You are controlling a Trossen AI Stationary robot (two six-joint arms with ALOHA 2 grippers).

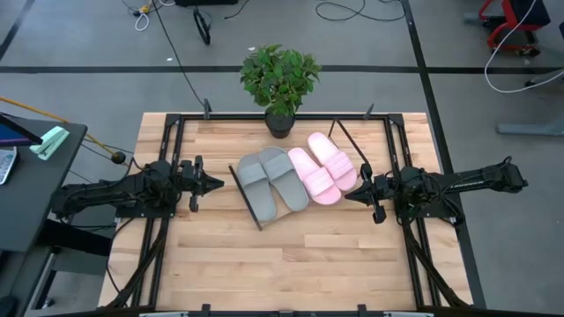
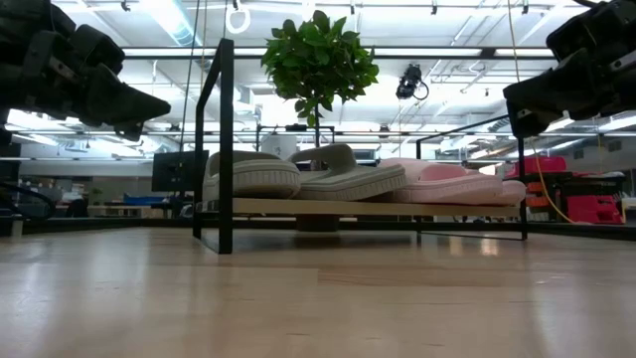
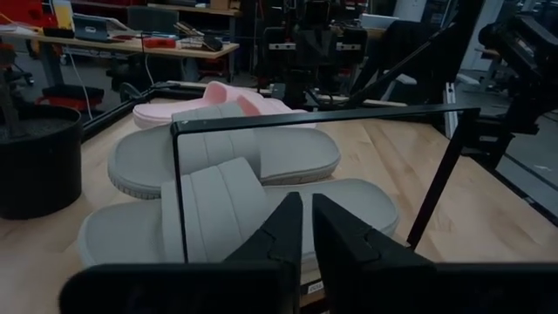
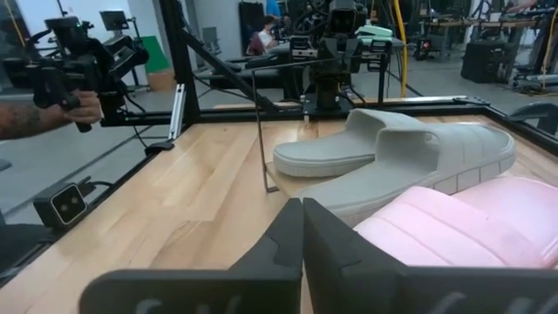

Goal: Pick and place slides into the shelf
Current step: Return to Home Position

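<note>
All the slides lie side by side on the shelf (image 2: 397, 207) in the middle of the table, resting on their soles. The grey pair (image 1: 271, 180) is toward the left and the pale pink pair (image 1: 322, 167) toward the right. The shelf's black wire frame (image 1: 256, 216) stands around them. My left gripper (image 1: 216, 184) hovers shut and empty just left of the shelf, pointing at the grey slides (image 3: 227, 153). My right gripper (image 1: 348, 195) hovers shut and empty just right of the shelf, beside the pink slides (image 4: 453, 231).
A potted plant (image 1: 280, 79) stands at the table's far edge, right behind the shelf. Black frame rails (image 1: 167, 158) run along the table's left and right sides. A person's hand (image 4: 52, 113) holds a device beyond the table. Bare wood (image 1: 291, 264) lies near the front edge.
</note>
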